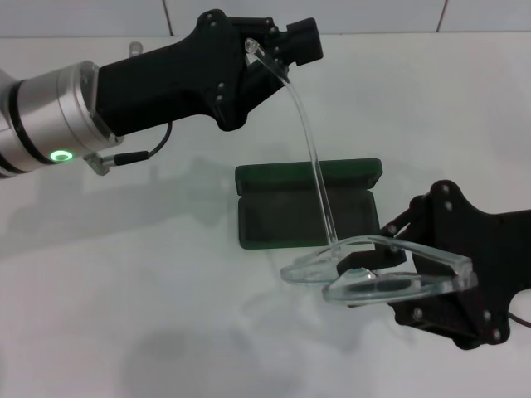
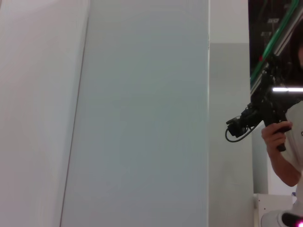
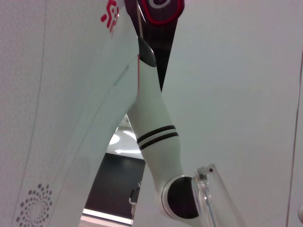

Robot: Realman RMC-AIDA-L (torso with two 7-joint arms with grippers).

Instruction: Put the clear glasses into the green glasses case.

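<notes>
The clear glasses (image 1: 377,280) hang in the air just in front of the green glasses case (image 1: 282,220), held between both arms. One temple arm rises steeply to my left gripper (image 1: 267,51), which is shut on its tip high above the case. The lens and the other temple arm lie level at my right gripper (image 1: 404,253), which is shut on them at the case's near right corner. The case lies open on the white table, its lid (image 1: 307,175) tipped back, and nothing is inside it. A clear piece of the glasses (image 3: 208,191) shows in the right wrist view.
The white table (image 1: 166,315) spreads around the case, with a wall behind it. A small cable (image 1: 137,154) hangs under my left forearm. The left wrist view faces a wall and a person (image 2: 284,156) holding a black device far off.
</notes>
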